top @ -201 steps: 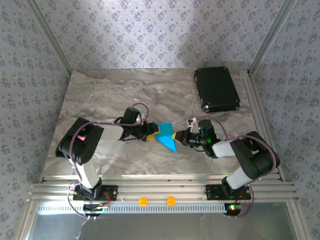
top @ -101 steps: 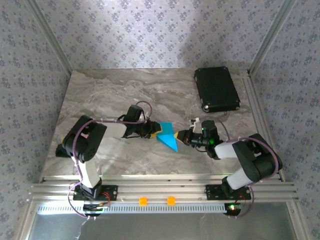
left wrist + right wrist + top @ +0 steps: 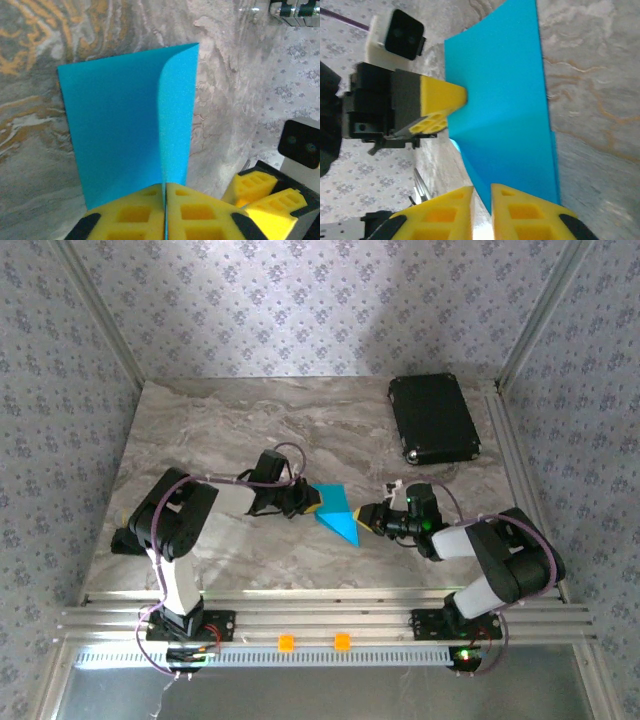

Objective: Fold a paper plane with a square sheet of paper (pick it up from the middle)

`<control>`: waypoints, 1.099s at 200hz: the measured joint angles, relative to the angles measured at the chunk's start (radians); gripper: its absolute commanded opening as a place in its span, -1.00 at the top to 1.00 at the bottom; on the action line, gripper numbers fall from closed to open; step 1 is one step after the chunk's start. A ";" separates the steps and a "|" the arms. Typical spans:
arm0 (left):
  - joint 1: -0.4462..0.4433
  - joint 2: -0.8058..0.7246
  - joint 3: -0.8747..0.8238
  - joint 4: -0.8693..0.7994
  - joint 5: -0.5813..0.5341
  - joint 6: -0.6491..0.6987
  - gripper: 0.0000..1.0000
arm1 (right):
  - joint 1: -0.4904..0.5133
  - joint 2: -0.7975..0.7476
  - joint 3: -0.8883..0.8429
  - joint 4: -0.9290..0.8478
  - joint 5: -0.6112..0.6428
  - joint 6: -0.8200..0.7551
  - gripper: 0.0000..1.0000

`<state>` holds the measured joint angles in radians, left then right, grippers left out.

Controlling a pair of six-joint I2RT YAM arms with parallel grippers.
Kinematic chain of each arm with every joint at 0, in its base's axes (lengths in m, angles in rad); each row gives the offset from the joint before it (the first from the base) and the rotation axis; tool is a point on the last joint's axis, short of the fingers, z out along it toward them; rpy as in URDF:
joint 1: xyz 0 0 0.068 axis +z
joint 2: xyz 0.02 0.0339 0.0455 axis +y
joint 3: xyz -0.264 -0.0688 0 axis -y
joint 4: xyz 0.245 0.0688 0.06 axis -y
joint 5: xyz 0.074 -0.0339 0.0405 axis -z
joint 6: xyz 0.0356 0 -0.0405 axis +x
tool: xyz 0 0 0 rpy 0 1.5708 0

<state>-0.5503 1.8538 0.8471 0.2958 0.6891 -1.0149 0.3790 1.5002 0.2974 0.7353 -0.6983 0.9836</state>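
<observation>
The square sheet of paper (image 3: 337, 517), folded into a cyan wedge, sits at the middle of the bench (image 3: 200, 430) between the arms. The left tool (image 3: 165, 200) is clenched on its folded edge. The right tool (image 3: 481, 200) stands slightly parted around the opposite corner. A black case (image 3: 433, 418) lies well apart, far right.

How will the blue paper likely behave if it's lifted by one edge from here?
Likely floppy: the paper curls in a soft bend just ahead of the left end effector, shut on its edge. Probably very light, being so thin. The bend may stiffen it slightly, yet free corners would probably droop.
</observation>
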 measured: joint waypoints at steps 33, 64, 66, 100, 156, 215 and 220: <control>-0.002 -0.043 -0.053 0.016 -0.031 -0.009 0.92 | 0.025 -0.086 0.034 -0.224 0.090 -0.088 0.33; -0.009 -0.123 -0.109 0.015 -0.089 -0.024 0.91 | 0.134 -0.219 0.135 -0.492 0.302 -0.213 0.29; -0.010 -0.130 -0.113 0.015 -0.094 -0.023 0.91 | 0.141 -0.225 0.138 -0.500 0.314 -0.219 0.29; -0.020 -0.193 -0.146 0.015 -0.146 -0.034 0.81 | 0.286 -0.305 0.165 -0.608 0.547 -0.360 0.29; -0.022 -0.196 -0.143 0.014 -0.154 -0.031 0.61 | 0.489 -0.307 0.157 -0.628 0.847 -0.572 0.28; -0.022 -0.195 -0.122 0.012 -0.140 -0.029 0.61 | 0.568 -0.307 0.131 -0.573 1.008 -0.688 0.25; -0.022 -0.195 -0.121 0.012 -0.139 -0.030 0.62 | 0.570 -0.306 0.131 -0.570 1.015 -0.694 0.25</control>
<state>-0.5724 1.6588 0.7258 0.3080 0.5503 -1.0447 0.9485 1.1938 0.4282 0.1650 0.3168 0.2901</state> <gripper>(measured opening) 0.195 0.374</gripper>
